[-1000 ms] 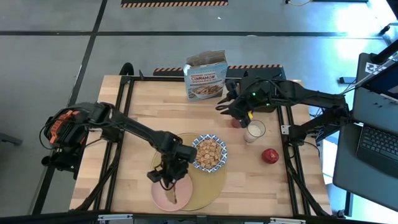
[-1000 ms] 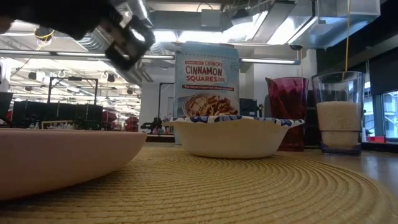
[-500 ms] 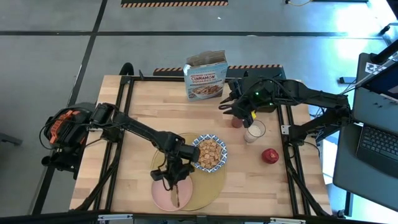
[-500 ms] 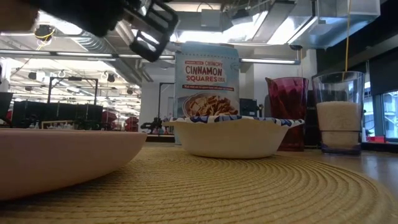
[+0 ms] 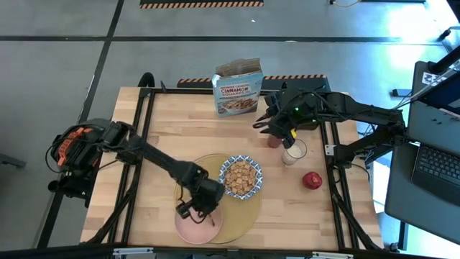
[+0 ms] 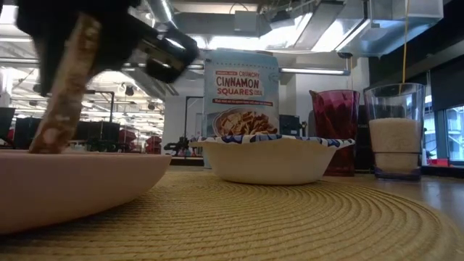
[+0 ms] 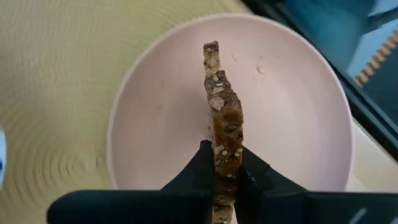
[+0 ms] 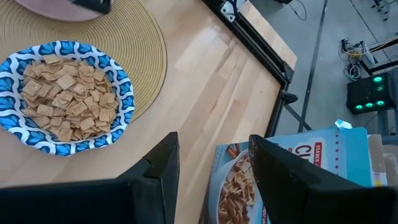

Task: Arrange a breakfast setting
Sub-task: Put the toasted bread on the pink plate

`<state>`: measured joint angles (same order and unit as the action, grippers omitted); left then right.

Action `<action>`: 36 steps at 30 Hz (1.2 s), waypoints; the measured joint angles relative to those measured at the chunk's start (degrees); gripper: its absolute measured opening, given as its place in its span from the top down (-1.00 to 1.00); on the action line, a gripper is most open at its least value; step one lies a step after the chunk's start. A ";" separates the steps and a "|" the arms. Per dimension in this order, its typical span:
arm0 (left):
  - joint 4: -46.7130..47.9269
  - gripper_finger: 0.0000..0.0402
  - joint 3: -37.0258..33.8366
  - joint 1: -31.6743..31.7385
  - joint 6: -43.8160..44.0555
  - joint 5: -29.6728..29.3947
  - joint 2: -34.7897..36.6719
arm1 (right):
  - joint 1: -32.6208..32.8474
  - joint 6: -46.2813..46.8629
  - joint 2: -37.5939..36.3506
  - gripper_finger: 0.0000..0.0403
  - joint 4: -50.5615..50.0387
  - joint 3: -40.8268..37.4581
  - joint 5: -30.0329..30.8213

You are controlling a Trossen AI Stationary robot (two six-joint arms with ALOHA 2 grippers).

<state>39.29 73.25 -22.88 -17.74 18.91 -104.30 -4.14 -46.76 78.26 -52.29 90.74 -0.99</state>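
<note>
Moved: left gripper (image 7: 225,163) has come down over the round pink plate (image 5: 188,226), and the brown seeded toast slice (image 7: 221,106) now stands on edge in it.
Left gripper: clamped tight on the toast slice, fingers (image 7: 202,169) on both flat sides.
Toast slice: upright, a bit tilted, lower end in the plate.
Pink plate: at the near edge of the tabletop, half on the big round tan woven placemat (image 5: 248,208).
Bowl: blue-and-white patterned bowl (image 5: 241,177) full of cereal squares, on the far side of the placemat, just beside the plate.
Right gripper (image 5: 277,128): up over the far right part of the tabletop, fingers parted and holding nothing.
Red cup (image 6: 334,130): under the right gripper, just beside the tall milk glass (image 5: 293,152).
Red apple (image 5: 312,180): alone near the right edge.
Blue cereal box (image 5: 236,90): upright at the far edge.
Open room: bare light wooden tabletop (image 5: 165,129) on the near right part.
</note>
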 joint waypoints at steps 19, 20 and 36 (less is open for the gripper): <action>3.43 0.91 0.00 -22.72 15.30 -52.30 4.27 | 0.00 1.12 -0.96 0.19 1.91 0.02 0.61; 2.27 0.91 0.00 -24.13 15.91 -53.53 3.61 | 0.00 1.58 -0.96 0.19 1.89 0.02 0.59; -6.62 0.86 0.07 -32.03 18.95 -64.38 -11.21 | 0.00 10.61 -0.96 0.19 1.13 0.02 0.59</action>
<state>32.67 73.32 -54.92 1.21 -45.47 -115.51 -4.14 -36.15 77.30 -51.16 90.76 -0.40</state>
